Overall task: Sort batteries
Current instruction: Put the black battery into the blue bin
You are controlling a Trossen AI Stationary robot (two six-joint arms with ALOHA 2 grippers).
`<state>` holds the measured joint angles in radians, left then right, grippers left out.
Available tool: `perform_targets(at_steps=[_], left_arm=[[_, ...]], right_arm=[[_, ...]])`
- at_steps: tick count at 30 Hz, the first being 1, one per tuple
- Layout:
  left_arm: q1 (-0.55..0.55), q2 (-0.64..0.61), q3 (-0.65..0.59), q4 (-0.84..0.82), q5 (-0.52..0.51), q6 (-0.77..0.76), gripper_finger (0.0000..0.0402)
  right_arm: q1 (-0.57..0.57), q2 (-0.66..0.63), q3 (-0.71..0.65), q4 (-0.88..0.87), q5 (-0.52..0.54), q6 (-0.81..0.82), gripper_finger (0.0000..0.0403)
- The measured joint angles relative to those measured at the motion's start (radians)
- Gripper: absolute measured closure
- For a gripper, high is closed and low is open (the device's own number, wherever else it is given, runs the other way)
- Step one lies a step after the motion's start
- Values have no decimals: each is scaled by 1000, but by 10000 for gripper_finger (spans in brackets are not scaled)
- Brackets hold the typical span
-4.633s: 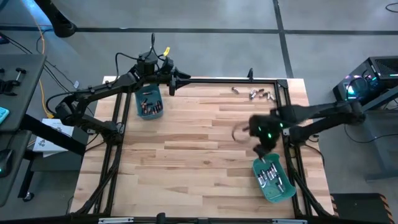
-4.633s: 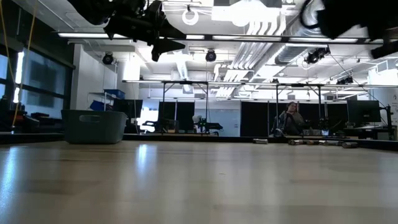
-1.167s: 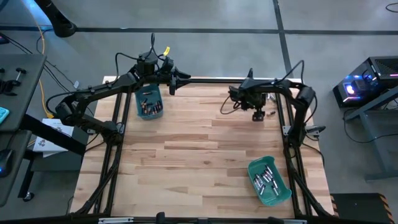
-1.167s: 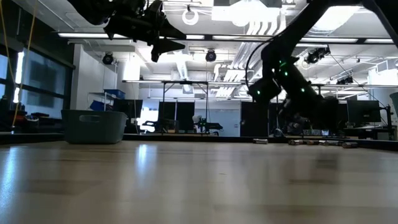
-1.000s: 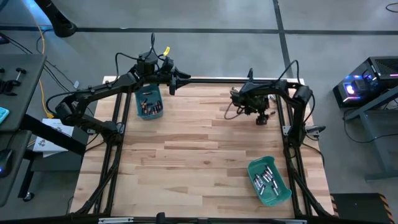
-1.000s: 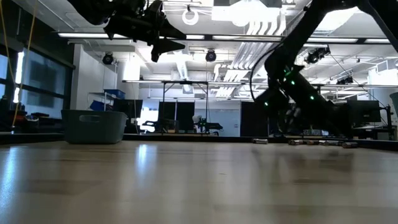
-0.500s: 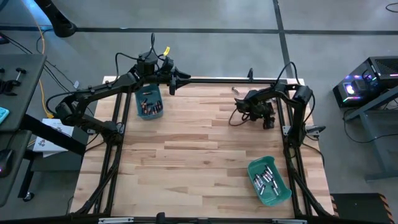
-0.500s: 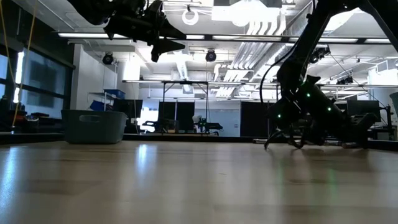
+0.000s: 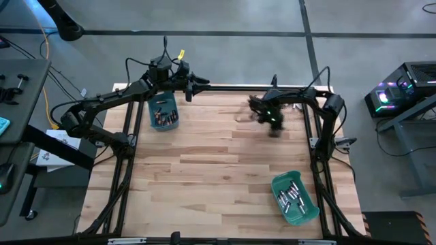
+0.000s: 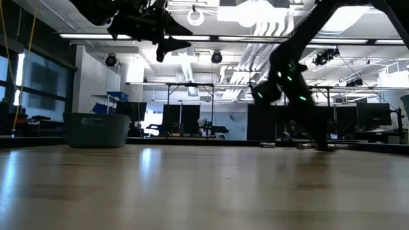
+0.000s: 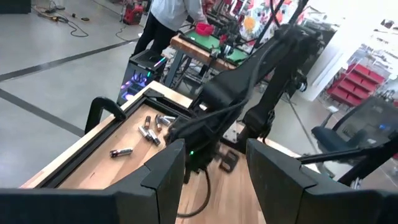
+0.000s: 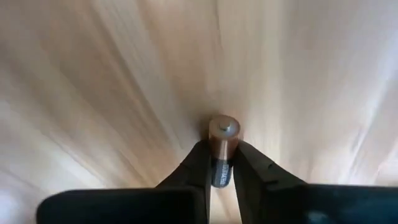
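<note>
My right gripper [image 9: 271, 121] hangs over the far right part of the table, shut on one copper-topped dark battery [image 12: 222, 144]. Several loose batteries [image 9: 291, 103] lie on their sides at the far right edge; the left wrist view shows these batteries [image 11: 149, 129] too. One teal bin [image 9: 163, 113] at the far left holds dark cells. A second teal bin [image 9: 295, 197] near the right corner holds silvery cells. My left gripper [image 11: 214, 180] waits open, high beside the far-left bin. My right gripper pinches the battery by its dark body [image 12: 219, 173] between the two fingers. The battery lies across the fingers, and its copper end with the small knob [image 12: 224, 127] sticks out past the fingertips [image 12: 198, 163]. It is still close to the wooden table top.
A black frame rail [image 9: 231, 87] runs along the table's far edge and down both sides. The bare wooden table top [image 9: 211, 170] between the two bins gives free room. A person stands in the room beyond the table [image 11: 171, 15].
My right gripper dipped down to the table by the loose batteries near the right edge, then swung toward the table's left, fast enough to blur. It now holds one battery close to the wood. My left arm has kept still.
</note>
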<state>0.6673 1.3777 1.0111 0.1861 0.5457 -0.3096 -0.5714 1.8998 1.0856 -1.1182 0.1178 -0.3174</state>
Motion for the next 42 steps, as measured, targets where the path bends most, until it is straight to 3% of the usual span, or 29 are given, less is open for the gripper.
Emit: perform_targets(at_steps=[6, 12, 19, 22, 25, 28, 36, 42], left_arm=[[37, -19, 0, -12, 15, -68, 236], [144, -112, 0, -98, 81, -55, 236], [246, -202, 0, -202, 180, 72, 236], [245, -206, 0, -169, 281, 89, 234], [213, -206, 0, -141, 307, 119, 228], [175, -206, 0, -108, 274, 147, 218], [125, -205, 0, -97, 46, 150, 204], [86, -178, 0, -63, 55, 166, 204]], right_arm=[[32, -77, 164, 199, -307, 91, 384], [73, -117, 350, 467, -437, 262, 384], [119, -119, 549, 836, -477, 402, 384], [129, -119, 606, 981, -476, 452, 384], [130, -119, 654, 1057, -450, 486, 384], [130, -119, 685, 1075, -429, 500, 384], [148, -108, 691, 1068, -429, 519, 384], [179, -85, 691, 1078, -415, 520, 383]])
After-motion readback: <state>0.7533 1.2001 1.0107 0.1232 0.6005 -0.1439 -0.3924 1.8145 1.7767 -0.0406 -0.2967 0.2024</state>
